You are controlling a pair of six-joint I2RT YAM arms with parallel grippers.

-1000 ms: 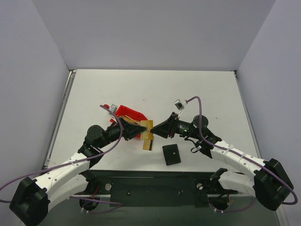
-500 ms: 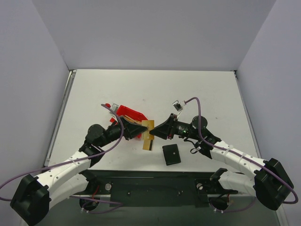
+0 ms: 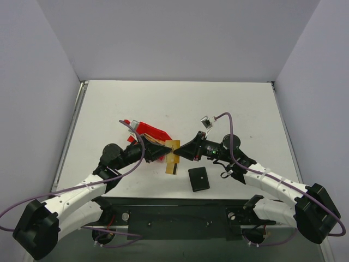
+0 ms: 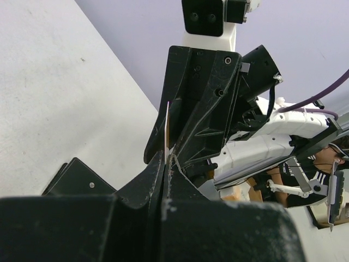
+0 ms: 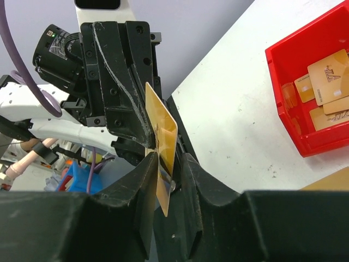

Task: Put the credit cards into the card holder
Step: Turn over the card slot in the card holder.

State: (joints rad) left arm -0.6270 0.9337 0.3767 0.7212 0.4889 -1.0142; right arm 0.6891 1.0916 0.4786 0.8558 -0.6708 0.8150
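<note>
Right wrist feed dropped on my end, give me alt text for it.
The left gripper pinches a gold card upright, with the right gripper closing on it. A red bin holding more cards sits on the white table at upper right.

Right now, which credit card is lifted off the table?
The gold card pinched on edge in the jaws of the left gripper. A striped card lies flat on the table; other cards lie in the red bin.
</note>
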